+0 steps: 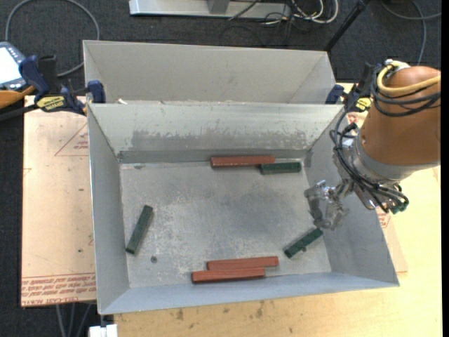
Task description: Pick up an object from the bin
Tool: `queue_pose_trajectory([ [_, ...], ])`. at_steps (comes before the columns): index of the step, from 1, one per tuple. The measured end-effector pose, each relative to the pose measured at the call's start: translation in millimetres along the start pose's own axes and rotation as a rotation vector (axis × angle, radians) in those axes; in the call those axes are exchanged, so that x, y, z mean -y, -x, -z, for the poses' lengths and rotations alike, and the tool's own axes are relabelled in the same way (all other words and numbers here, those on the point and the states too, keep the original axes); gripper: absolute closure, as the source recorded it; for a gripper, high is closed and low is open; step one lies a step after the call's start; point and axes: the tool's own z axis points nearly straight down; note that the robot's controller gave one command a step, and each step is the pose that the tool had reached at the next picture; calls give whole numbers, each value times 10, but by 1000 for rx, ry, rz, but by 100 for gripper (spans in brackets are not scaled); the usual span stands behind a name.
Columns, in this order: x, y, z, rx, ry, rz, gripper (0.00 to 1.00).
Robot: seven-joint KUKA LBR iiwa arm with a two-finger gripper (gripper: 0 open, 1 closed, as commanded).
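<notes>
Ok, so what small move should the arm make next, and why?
Probably ease the gripper slightly toward the near wall and down over the dark green bar, lying tilted just beside it by the bin's right wall. It is the nearest thing and lies apart from the two red-brown bars at the near wall.

Dull grey on the metal bin [105, 209], with darker speckles and scuffed patches across its floor. Reddish brown on the back-wall bar [238, 161], the upper front bar [242, 263] and the lower front bar [228, 275]. Dark green on the short back bar [280, 167], the left bar [139, 229] and the right bar [303, 243]. Silvery grey on the gripper [326, 209]. Glossy orange-brown on the arm's cover [407, 118], black on its cables [365, 188].
</notes>
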Motion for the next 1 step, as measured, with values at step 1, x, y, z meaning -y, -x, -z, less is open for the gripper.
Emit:
queue_pose_trajectory([
  [1, -6, -16, -44, -8, 5, -1, 0],
])
